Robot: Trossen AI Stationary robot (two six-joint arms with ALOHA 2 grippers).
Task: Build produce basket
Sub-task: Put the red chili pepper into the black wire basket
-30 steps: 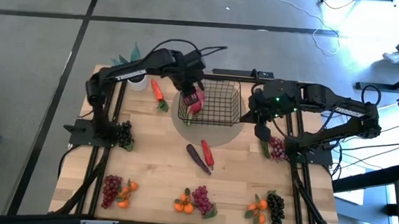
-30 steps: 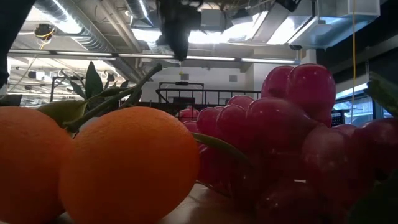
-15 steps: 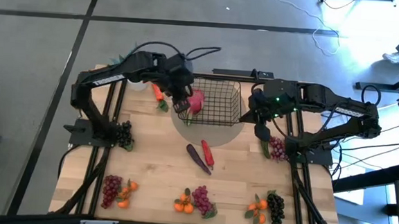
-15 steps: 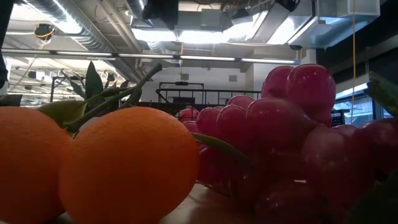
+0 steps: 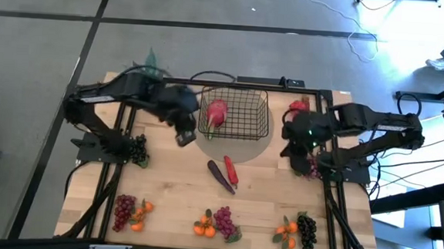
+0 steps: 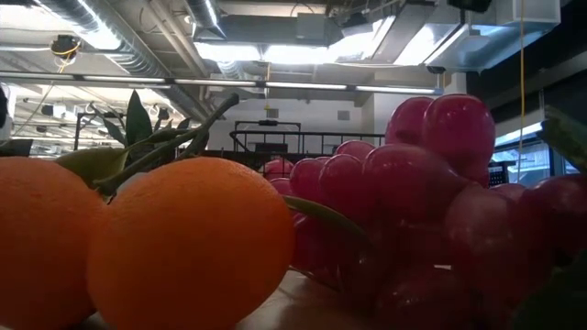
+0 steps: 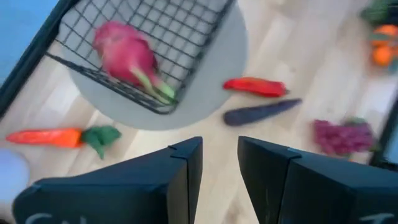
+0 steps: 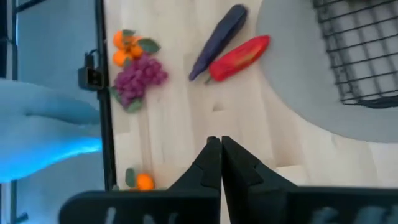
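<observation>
The black wire basket [image 5: 238, 114] stands on a grey round mat [image 5: 240, 149] at the table's far middle. A pink-red radish [image 5: 216, 112] lies inside it by its left wall and also shows in the left wrist view [image 7: 124, 55]. My left gripper [image 5: 184, 134] is open and empty, left of and nearer than the basket. My right gripper [image 5: 294, 147] is shut and empty, right of the mat. A red pepper [image 5: 230, 171] and a dark eggplant [image 5: 220, 175] lie together on the table nearer than the mat. A carrot [image 7: 46, 137] lies left of the basket.
Another red pepper [image 5: 299, 106] lies right of the basket. Grape bunches with small oranges lie along the near edge [image 5: 129, 210] [image 5: 220, 222] [image 5: 299, 230], and more grapes by each arm's base [image 5: 135, 148] [image 5: 309, 165]. A green plant [image 5: 150, 58] stands far left.
My left gripper has let go of the radish, which now lies in the basket, and has drawn back toward the table's left and near edges. My right gripper has shifted toward the near edge, uncovering the red pepper right of the basket.
</observation>
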